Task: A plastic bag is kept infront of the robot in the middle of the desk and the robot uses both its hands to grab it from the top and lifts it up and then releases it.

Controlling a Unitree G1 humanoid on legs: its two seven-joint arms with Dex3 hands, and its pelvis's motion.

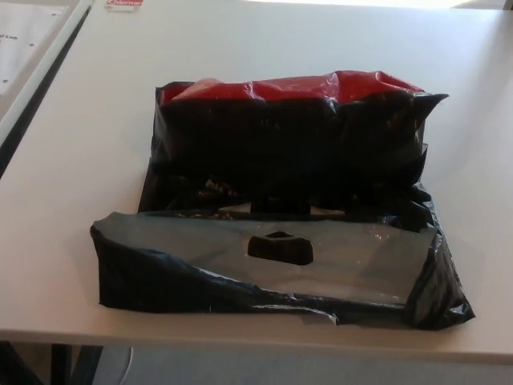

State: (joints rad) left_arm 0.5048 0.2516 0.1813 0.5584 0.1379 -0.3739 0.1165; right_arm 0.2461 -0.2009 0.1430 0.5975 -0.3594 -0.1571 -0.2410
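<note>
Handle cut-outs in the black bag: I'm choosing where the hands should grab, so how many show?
2. One handle cut-out sits mid-way along the near flap; a second shows just behind it, partly hidden. The plastic bag may hide others.

Hardly any writing can be read here. Beyond the far left corner of the plastic bag (288,200), at the top edge of the desk (72,200), lies a small red-and-white label (124,4) — white letters on a red band, cut off by the frame and too blurred to spell out. Farther left of the bag, past the desk's edge, a white sheet (28,40) carries a short dark word and some dots — too small to read. The bag itself bears no legible print.
</note>
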